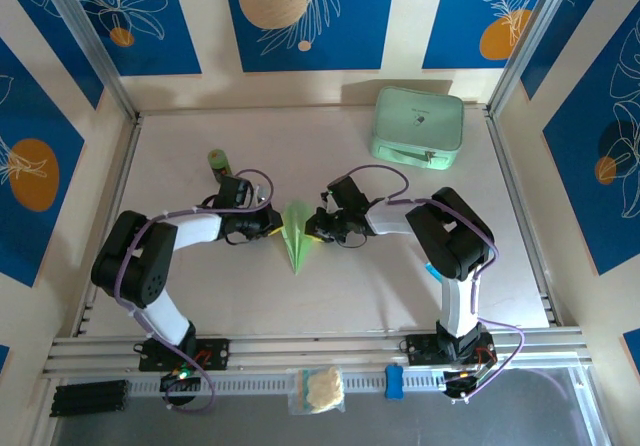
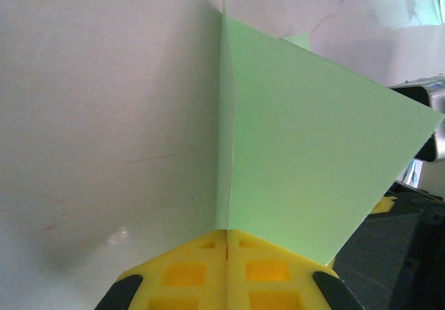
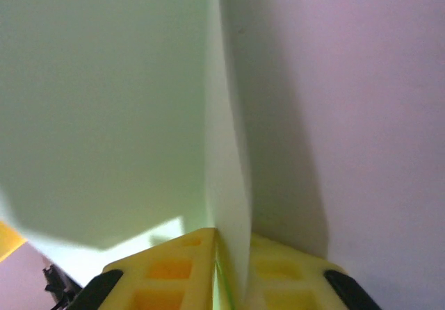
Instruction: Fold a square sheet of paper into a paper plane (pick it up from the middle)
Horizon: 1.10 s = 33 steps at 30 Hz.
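Observation:
The square sheet of paper now stands as a folded paper plane [image 1: 297, 236], a pale green pointed dart in the middle of the table with its tip toward the near edge. My left gripper [image 1: 272, 224] comes in from the left and is shut on the plane's folded edge. In the left wrist view the yellow jaws [image 2: 227, 232] meet on the upright crease of the green paper [image 2: 306, 157]. My right gripper [image 1: 318, 228] is opening at the opposite side. In the right wrist view its jaws [image 3: 233, 237] have the paper layers [image 3: 104, 115] loosely between them.
A mint-green case [image 1: 418, 124] sits at the back right. A small green bottle [image 1: 217, 159] stands behind the left arm. A small bag [image 1: 318, 388] and a blue object [image 1: 394, 381] lie on the rail at the near edge. Metal frame posts border the table.

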### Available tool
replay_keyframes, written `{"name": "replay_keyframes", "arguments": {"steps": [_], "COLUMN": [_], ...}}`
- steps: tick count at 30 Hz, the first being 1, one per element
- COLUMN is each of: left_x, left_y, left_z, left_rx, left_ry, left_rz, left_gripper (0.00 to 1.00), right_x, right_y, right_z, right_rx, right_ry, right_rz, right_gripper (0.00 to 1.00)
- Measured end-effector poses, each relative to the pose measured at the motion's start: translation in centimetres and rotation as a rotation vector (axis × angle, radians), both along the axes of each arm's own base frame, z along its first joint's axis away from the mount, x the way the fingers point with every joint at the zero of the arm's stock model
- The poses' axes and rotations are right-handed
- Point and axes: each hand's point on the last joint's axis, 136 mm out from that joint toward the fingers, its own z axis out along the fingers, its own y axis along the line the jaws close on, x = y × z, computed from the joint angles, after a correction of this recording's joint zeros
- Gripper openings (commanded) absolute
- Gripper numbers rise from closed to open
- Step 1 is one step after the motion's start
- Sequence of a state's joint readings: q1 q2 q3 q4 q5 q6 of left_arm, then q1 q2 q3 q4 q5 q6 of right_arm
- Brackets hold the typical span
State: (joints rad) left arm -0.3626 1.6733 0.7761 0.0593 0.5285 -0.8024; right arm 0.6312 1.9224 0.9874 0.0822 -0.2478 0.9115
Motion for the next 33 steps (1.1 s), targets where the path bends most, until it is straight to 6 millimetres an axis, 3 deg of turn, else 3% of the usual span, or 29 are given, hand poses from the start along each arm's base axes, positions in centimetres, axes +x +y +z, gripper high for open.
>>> {"name": "replay_keyframes", "arguments": {"steps": [12, 17, 28, 33], "left_x": [0.2, 0.0, 0.2, 0.3], "left_y": [0.0, 0.1, 0.0, 0.1], "left_z": [0.2, 0.0, -0.1, -0.1], "left_rx": [0.008, 0.015, 0.017, 0.025], "left_ry": [-0.019, -0.009, -0.004, -0.011], "left_rz": [-0.01, -0.014, -0.015, -0.007], "left_gripper": [0.0, 0.0, 0.0, 0.0], "right_x": [0.3, 0.7, 0.9, 1.3], "right_y": [-0.3, -0.4, -0.5, -0.8], "right_z": [0.1, 1.1, 1.5, 1.4], "right_rx": [-0.024, -0.012, -0.005, -0.014], "right_ry": [-0.001, -0.019, -0.032, -0.039], "right_rz": [-0.004, -0.01, -0.011, -0.023], "right_gripper": [0.17, 0.2, 0.02, 0.0]}}
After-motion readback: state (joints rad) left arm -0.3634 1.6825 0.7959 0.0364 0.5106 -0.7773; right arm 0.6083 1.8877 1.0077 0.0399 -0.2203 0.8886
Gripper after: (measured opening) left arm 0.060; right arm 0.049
